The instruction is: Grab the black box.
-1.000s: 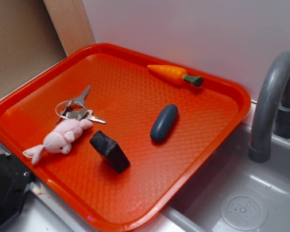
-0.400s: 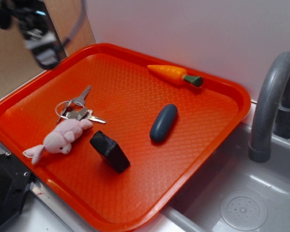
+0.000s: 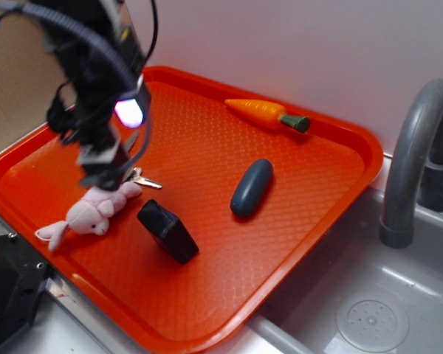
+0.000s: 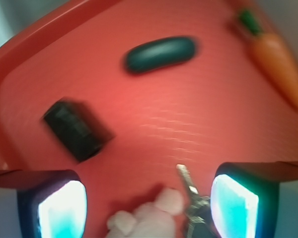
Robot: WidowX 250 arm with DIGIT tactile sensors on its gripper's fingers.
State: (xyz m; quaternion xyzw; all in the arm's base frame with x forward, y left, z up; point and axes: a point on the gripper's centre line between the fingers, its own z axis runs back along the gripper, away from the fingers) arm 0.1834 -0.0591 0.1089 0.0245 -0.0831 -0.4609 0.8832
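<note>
One second ago no arm was in the exterior view, and shortly after it showed only as a blur at the top left corner, above the edge of the red tray (image 3: 340, 192). Now the gripper (image 3: 103, 166) has come down and forward over the left part of the tray, and it hangs above the keys (image 3: 144, 179), hiding most of them, just behind the pink plush toy (image 3: 92, 210). Its fingers (image 4: 59, 206) stand wide apart in the wrist view.
</note>
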